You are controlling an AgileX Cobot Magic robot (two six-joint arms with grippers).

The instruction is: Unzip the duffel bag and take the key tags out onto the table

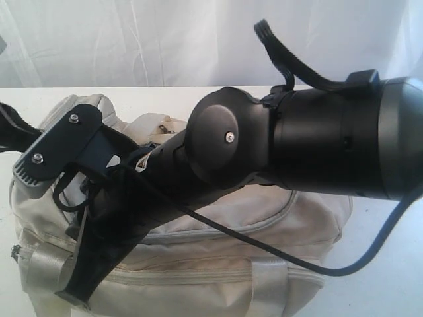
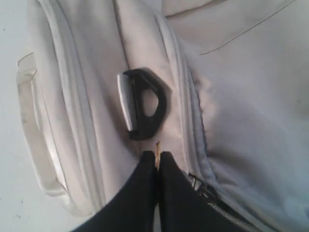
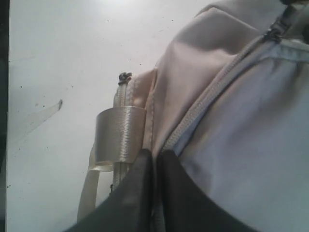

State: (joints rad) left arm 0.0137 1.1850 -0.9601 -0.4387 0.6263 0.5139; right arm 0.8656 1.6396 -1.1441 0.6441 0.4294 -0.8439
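Note:
The cream-beige duffel bag [image 1: 264,228] lies on the white table [image 1: 386,277]. In the left wrist view my left gripper [image 2: 157,155] is shut on a thin tab, which looks like a zipper pull [image 2: 157,146], just below a black D-ring [image 2: 147,104]. In the right wrist view my right gripper [image 3: 155,153] is shut on the bag's fabric edge [image 3: 159,130] beside a webbing strap loop [image 3: 119,133]. A pale zipper [image 3: 217,87] runs open along grey lining [image 3: 241,154]. The key tags are hidden.
The right arm [image 1: 317,139] fills much of the exterior view and covers the bag's top; a black cable [image 1: 264,247] trails over the bag. Bare table [image 3: 63,48] lies beyond the bag's end. White cloth hangs at the back [image 1: 132,39].

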